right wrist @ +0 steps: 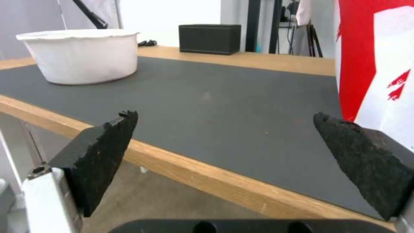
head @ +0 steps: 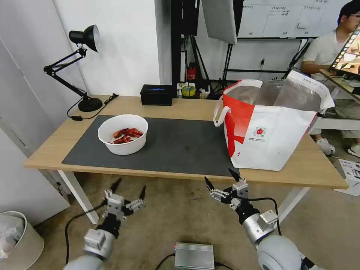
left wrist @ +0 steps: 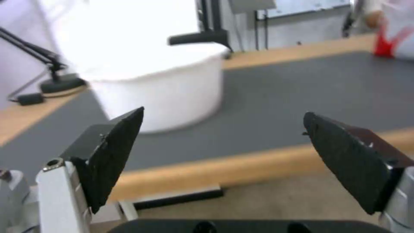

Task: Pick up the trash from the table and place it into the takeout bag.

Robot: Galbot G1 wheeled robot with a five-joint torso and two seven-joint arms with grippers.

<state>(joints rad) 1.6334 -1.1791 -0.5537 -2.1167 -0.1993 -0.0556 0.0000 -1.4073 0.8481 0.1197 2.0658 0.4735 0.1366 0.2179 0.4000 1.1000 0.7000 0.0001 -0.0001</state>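
Fingers spread wide on both my grippers: rough black wedge pads, left gripper (head: pixel 129 189) and right gripper (head: pixel 222 179) held level in front of the table's (head: pixel 187 105) near edge. On the matte grey mat (head: pixel 180 144) I see the round white bowl (head: pixel 123 134) holding red crayfish shells (head: pixel 126 135). Farther right stands the boxy foil-lined takeout bag (head: pixel 268 127).

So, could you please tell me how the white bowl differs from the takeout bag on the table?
The white bowl is low and round; the takeout bag is tall and boxy. The bowl is plain white with red crayfish shells inside; the bag is white and red with silver foil lining. Both stand upright and open-topped on the table.
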